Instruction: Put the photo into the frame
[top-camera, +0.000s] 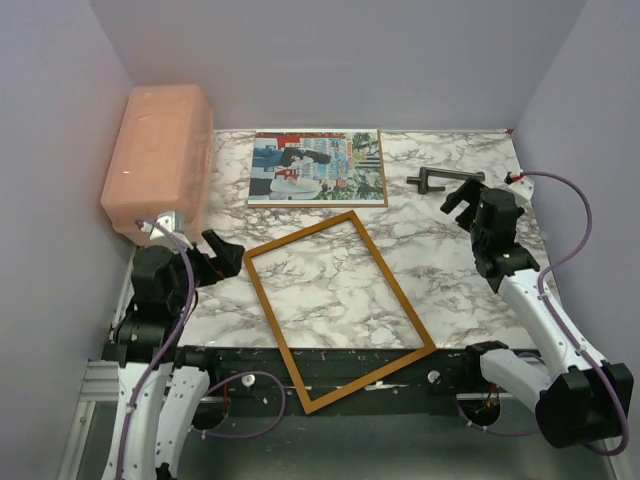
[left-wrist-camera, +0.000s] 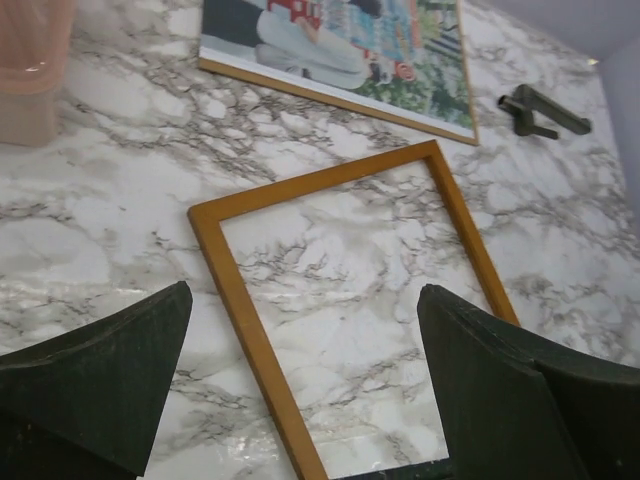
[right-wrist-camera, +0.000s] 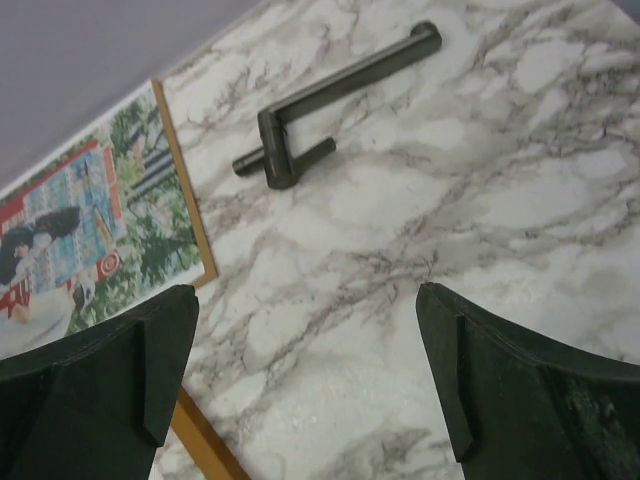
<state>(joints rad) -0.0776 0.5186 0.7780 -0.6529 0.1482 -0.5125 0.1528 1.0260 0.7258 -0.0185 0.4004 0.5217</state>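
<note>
Both claws are spread wide and holding nothing. The left claw (top-camera: 222, 255) hangs near the far-left corner of the frame (top-camera: 275, 331), and the right claw (top-camera: 462, 200) is close to a dark metal bracket (top-camera: 445, 179). The photo (top-camera: 317, 167) lies flat at the far side of the desk (top-camera: 440, 250), apart from the frame, which sits skewed with its near corner out past the desk's near edge. That overhang worries me: a nudge while lowering the print could slide or tip the frame off. A brown edge shows along the photo's near and right sides — I judge a board lies beneath, so a pinch may lift both, or never get under the print. The skew also means turning the print to match.
</note>
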